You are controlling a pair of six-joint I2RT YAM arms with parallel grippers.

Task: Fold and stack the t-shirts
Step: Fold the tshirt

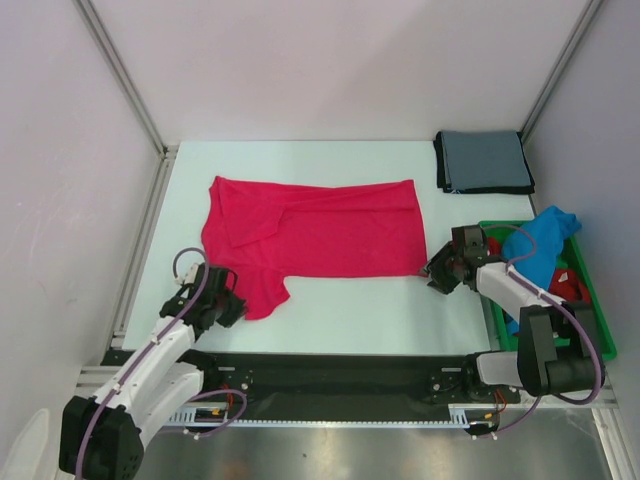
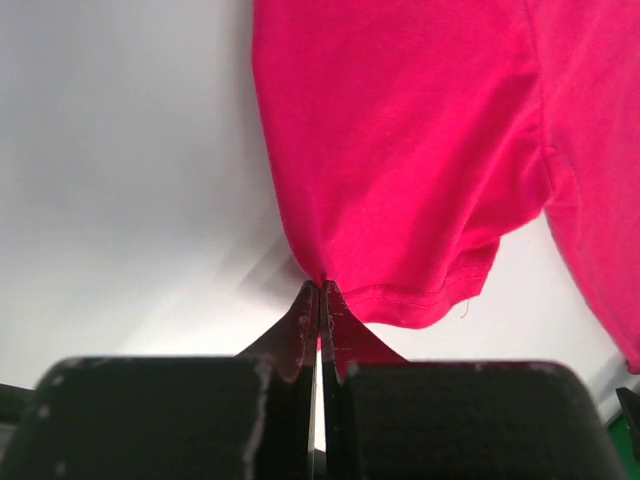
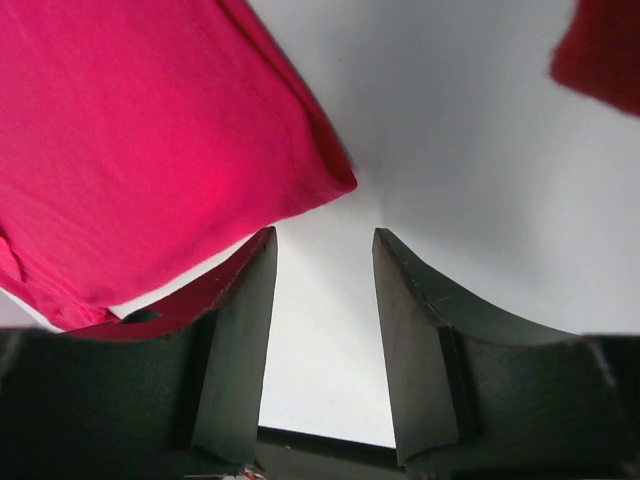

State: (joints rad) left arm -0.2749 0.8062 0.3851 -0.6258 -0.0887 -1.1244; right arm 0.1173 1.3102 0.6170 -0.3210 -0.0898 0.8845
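- Bench [image 1: 380,310] surface is plain white and matt. A black strip [image 1: 330,372] runs along its near edge, where both arms are fixed.
- Pale walls [image 1: 330,60] close the bench on the far, left and right sides, and slanted metal posts [image 1: 120,70] rise from the two far corners.
- The pink-red t-shirt [image 1: 320,230] lies spread flat in the middle of the bench, long side running left to right. One part of it reaches down toward the near-left corner.
- The left gripper [image 1: 232,303] is low at that near-left part. In the left wrist view its jaws are pressed together, with the hem of the cloth pinched at their tips and the cloth drawn to a small point there.
- The right gripper [image 1: 437,272] is at the near-right corner of the same shirt. In the right wrist view its jaws are spread apart with only bare white surface between them, and the folded corner of the cloth lies just ahead of them.
- A grey-blue t-shirt [image 1: 483,160] lies folded to a neat square in the far-right corner.
- A green tray [image 1: 600,330] stands along the right edge toward the near side. A bright blue t-shirt [image 1: 540,245] is crumpled in it and hangs over its far rim, and a darker red t-shirt [image 1: 570,288] lies beside it inside the tray.
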